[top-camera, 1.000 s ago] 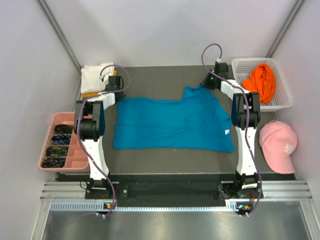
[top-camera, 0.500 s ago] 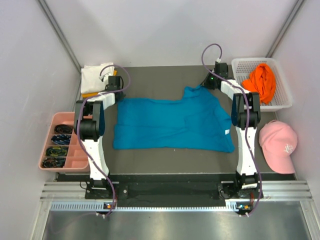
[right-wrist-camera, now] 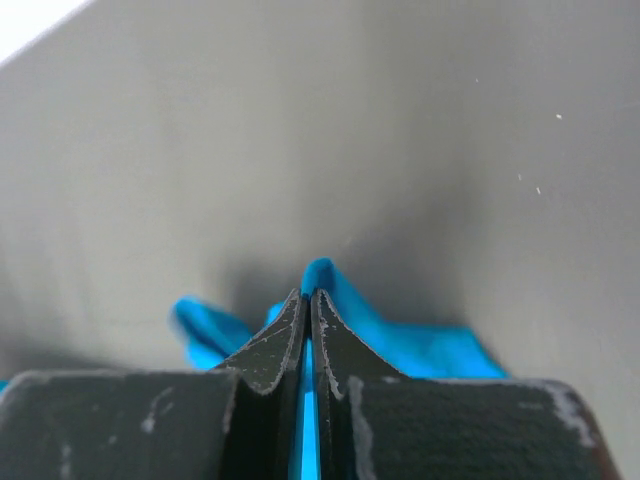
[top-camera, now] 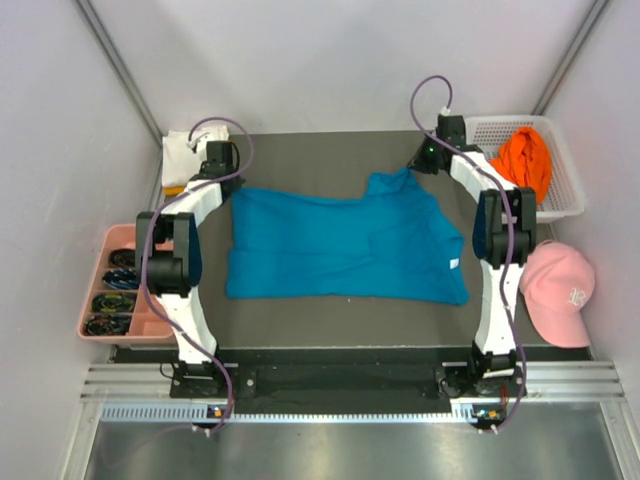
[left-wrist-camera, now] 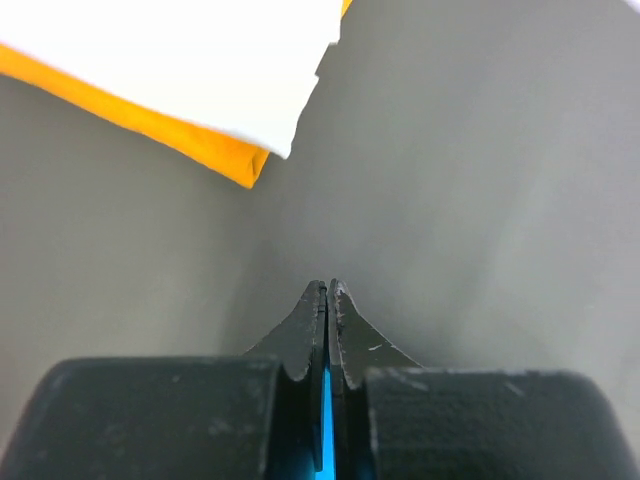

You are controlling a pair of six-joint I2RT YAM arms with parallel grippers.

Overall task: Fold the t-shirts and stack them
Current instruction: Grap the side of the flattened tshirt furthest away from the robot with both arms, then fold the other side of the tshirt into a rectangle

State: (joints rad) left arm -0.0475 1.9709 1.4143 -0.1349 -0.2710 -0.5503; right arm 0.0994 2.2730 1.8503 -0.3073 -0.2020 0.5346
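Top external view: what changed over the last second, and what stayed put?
Both arms shifted toward the far edge. The left gripper closed on the teal shirt at its far left corner; the right gripper stays shut on its far right sleeve. The shirt's body, the orange shirt in the basket and the pink cap stayed put.

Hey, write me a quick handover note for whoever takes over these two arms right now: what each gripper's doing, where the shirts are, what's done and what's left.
Left gripper: shut, pinching the blue shirt at its far left corner.
Right gripper: shut on the same shirt's far edge, right side.
Blue shirt: in the middle of the table, partly folded.
Done: white shirt sits on the yellow-orange shirt at the table's far left corner.
Left: finish folding and stack the blue shirt. The orange shirt lies bunched in the basket.
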